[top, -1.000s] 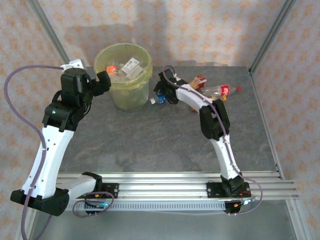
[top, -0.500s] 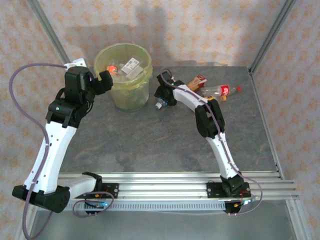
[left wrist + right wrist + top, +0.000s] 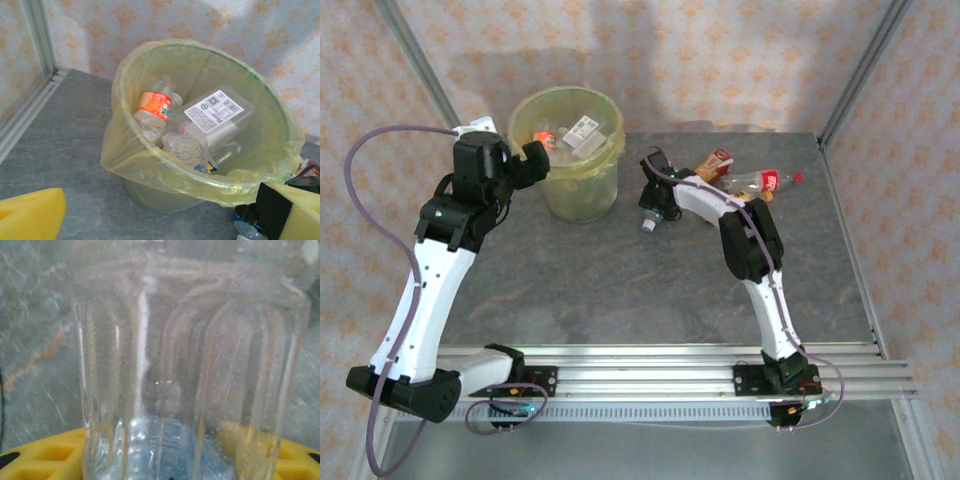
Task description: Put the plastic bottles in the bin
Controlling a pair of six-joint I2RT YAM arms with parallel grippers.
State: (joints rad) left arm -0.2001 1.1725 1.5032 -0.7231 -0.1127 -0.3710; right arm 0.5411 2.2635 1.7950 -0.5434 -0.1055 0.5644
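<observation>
From above, the round bin (image 3: 580, 195), lined with a crinkled yellow-green bag, stands at the far left of the mottled grey table (image 3: 620, 290). The left gripper (image 3: 535, 163) hovers at its rim with its fingers spread wide. Just right of the bin, the right gripper (image 3: 656, 196) is closed around a clear bottle (image 3: 649, 220), whose pale cap points toward the front of the table. Two more bottles lie near the far right edge, one clear with a red label (image 3: 760, 182), one brownish (image 3: 718, 160).

Left wrist view: soft yellow foam pads (image 3: 30, 215) sit far apart at the lower corners. Inside the bin, crumpled clear bottles are heaped; one has an orange label (image 3: 156, 104), and another is flat-sided with a white printed label (image 3: 215, 111).

Right wrist view: the ribbed, transparent wall of the clear bottle stands between the yellow pads (image 3: 45, 455); a bluish patch shows low down.
</observation>
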